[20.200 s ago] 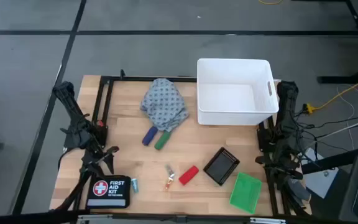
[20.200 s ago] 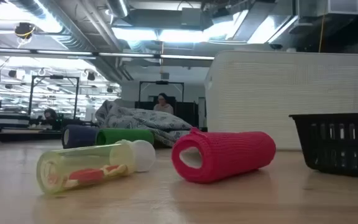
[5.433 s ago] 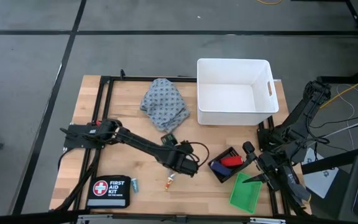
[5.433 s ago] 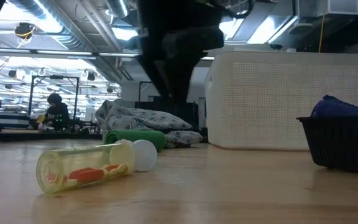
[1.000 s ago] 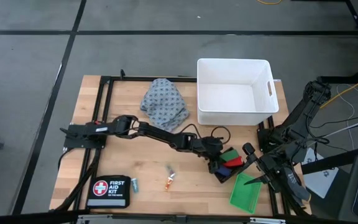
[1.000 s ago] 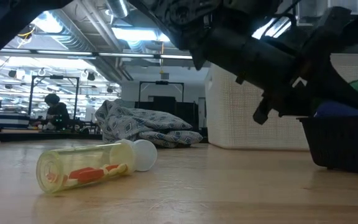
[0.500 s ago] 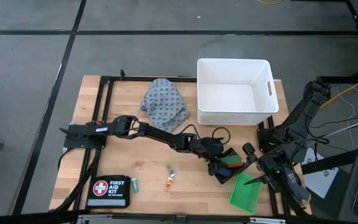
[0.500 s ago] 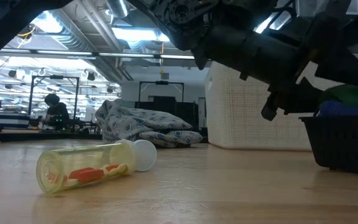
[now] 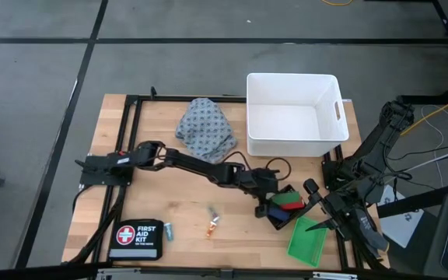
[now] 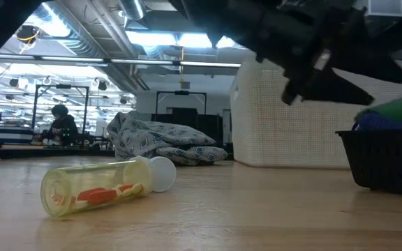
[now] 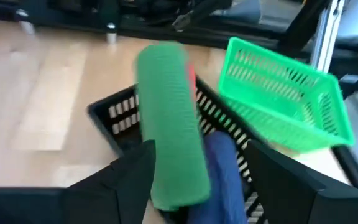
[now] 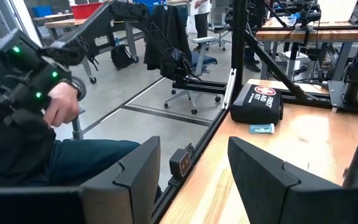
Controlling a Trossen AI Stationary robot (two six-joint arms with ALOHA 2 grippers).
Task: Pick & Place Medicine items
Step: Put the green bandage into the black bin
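Left gripper [image 9: 261, 208] at edge of black mesh basket [image 9: 272, 221], fingers spread wide, holding nothing. Green ribbed cylinder [image 11: 169, 155] lies in basket on top of blue cylinder [image 11: 224, 167] and red cylinder [image 9: 295, 207]. Orange-and-white tube [image 9: 211, 226] and pale teal vial [image 9: 169, 230] on bare wooden table [image 9: 162, 194]. Right gripper [image 9: 311, 189] parked at right table edge, fingers apart, empty.

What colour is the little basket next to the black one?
Bright green: the small green plastic mesh basket beside the black mesh basket shows best in the left wrist view.
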